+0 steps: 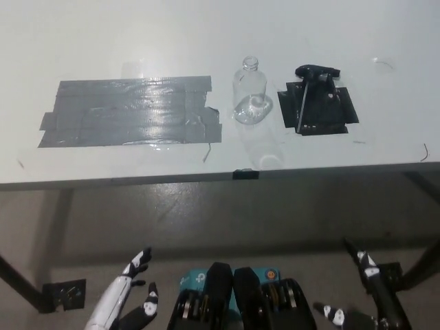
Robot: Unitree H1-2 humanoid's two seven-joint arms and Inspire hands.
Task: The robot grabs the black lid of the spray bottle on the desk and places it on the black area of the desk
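Lying on black area (pixel 318 110): black lid (pixel 313 81); writing unreadable.

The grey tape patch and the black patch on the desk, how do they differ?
The grey patch is wide, glossy and bare, left of the bottle. The black patch is smaller and darker, right of the bottle, with the sprayer lid lying on it. Both lie flat on the white desk.

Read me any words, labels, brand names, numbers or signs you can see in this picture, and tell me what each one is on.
None can be read.
Clear bottle: no label shows.
Black spray lid on the black area: no print shows.
Grey tape patch: only glare, no writing.
White desk: bare of text.
Left hand and right hand, low by the floor: no marks legible.
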